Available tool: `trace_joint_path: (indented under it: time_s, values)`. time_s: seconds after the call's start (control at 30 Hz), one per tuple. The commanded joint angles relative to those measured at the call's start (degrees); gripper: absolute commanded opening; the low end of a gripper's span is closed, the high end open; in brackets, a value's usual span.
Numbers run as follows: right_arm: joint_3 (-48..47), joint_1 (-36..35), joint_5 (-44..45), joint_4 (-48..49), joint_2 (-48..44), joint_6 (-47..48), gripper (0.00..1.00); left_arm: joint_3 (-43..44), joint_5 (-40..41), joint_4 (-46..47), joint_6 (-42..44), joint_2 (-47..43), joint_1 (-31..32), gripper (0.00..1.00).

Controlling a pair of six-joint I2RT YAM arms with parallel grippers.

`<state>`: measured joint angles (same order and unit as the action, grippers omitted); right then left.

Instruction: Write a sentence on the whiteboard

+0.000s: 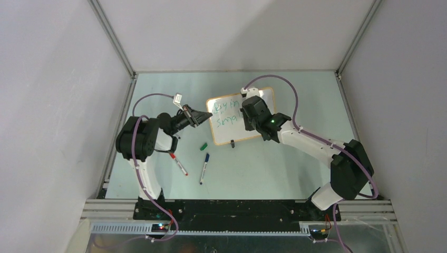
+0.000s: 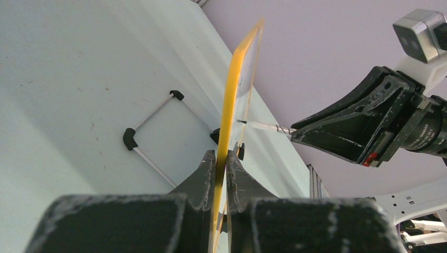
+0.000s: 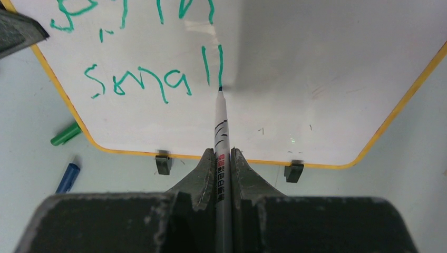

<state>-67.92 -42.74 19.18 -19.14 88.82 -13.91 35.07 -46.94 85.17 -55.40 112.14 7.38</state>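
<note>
whiteboard (image 3: 327, 79) orange-rimmed | sentence (image 3: 132, 86) green (ends "small") | L tool (image 2: 221, 158) pinches rim | R tool (image 3: 222, 155) grips marker (image 3: 220, 129)

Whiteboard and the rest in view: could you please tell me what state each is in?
Whiteboard, standing on its feet.
Sentence, unfinished, ends at "small".
Green marker, uncapped, tip on whiteboard.
Left claw, shut on whiteboard.
Right claw, shut on green marker.
Green cap, loose on table.
Blue marker, lying on table.
Red marker, lying on table.

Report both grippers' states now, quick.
Left gripper: shut on the edge of the small orange-framed white whiteboard.
Right gripper: shut on the white-barrelled green marker, tip on the board.
</note>
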Motion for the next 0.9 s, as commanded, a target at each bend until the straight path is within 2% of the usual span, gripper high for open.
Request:
trace_joint_path:
  time_s: [0.0, 0.3, 0.53, 0.73, 0.87]
  values:
    - [1.11, -0.21, 1.37, -0.62, -2.30, -1.09, 0.00, 1.06, -0.99, 2.73, 0.11, -0.77, 0.49, 0.00]
    - [1.18, -0.17, -1.64, 0.98, -6.70, -0.67, 0.00, 0.88, -0.95, 2.73, 0.23, -0.97, 0.47, 0.00]
    - [3.83, -0.16, 0.12, 1.91, -11.36, 2.12, 0.00, 0.76, -0.80, 2.72, 0.29, -0.96, 0.48, 0.00]
    - [10.28, 0.79, -0.07, 9.02, -16.15, 3.14, 0.00, 0.97, -0.83, 2.73, 0.20, -0.72, 0.51, 0.00]
    - [16.49, 0.22, 3.52, 17.34, -19.61, 3.59, 0.00, 1.12, -0.71, 2.73, 0.07, -0.50, 0.54, 0.00]
